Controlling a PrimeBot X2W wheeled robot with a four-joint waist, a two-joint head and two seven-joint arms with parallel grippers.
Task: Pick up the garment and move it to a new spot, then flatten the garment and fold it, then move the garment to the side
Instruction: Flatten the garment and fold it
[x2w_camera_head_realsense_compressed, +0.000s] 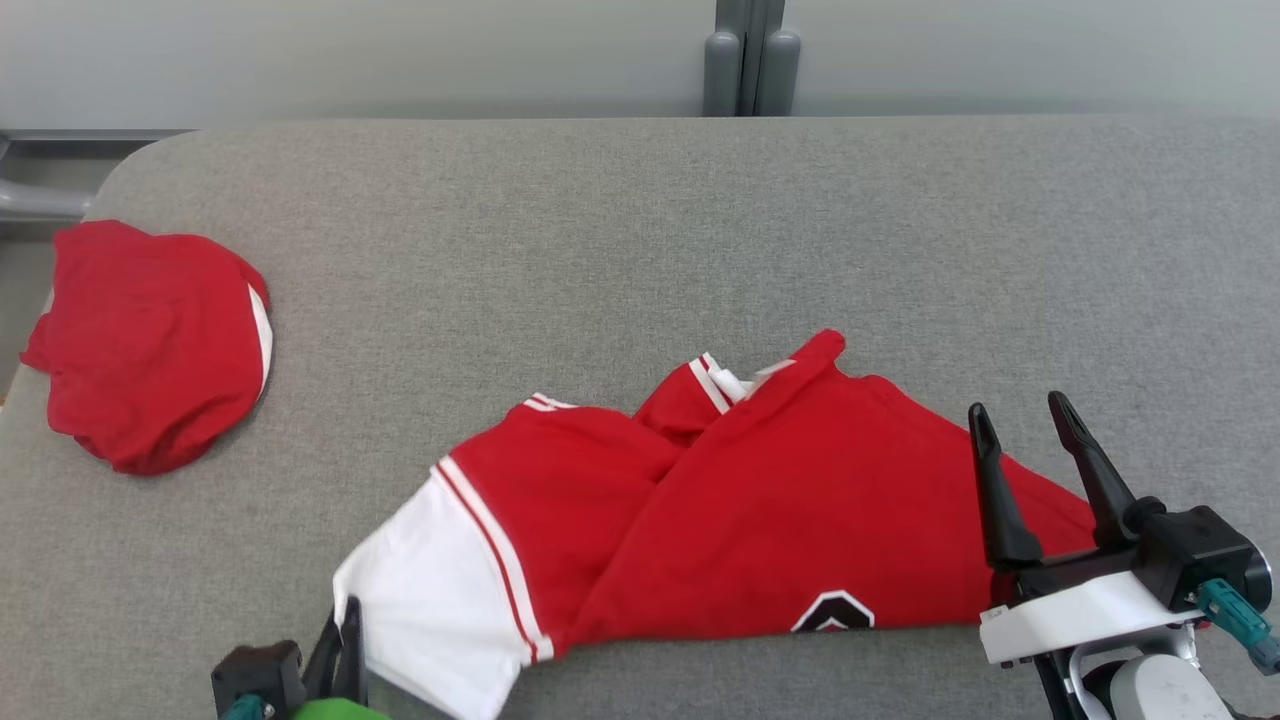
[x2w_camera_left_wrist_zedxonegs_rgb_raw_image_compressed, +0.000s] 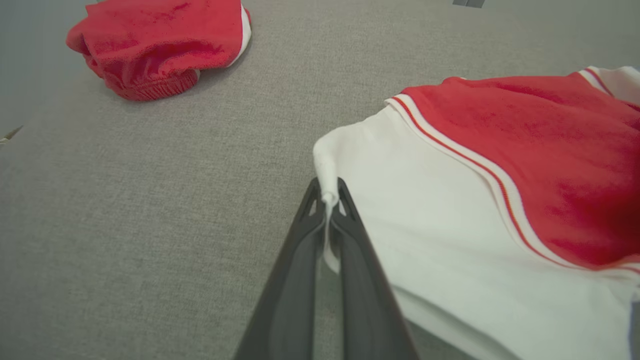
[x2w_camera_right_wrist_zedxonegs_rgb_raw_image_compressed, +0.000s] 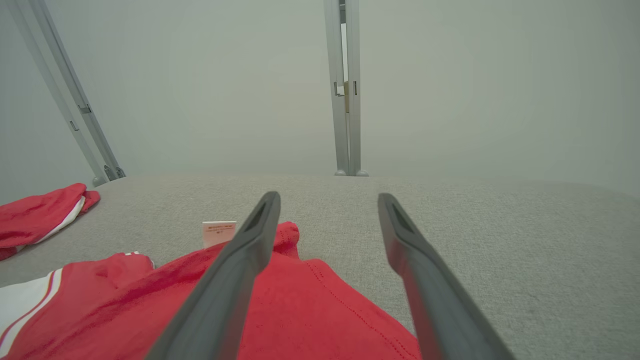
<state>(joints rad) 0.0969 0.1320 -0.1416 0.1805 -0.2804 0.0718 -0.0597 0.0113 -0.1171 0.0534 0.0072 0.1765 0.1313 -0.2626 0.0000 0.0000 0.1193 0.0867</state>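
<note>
Grey padded table spread across view. Red-and-white garment laid crumpled at near edge, centre-right. Second red garment bunched at left, well apart. Right gripper poised at garment's right end, jaws apart. Left gripper clamped on garment's white sleeve corner.

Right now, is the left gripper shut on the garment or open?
Shut on it. In the left wrist view, the left gripper pinches a white sleeve corner of the garment between touching fingertips.
</note>
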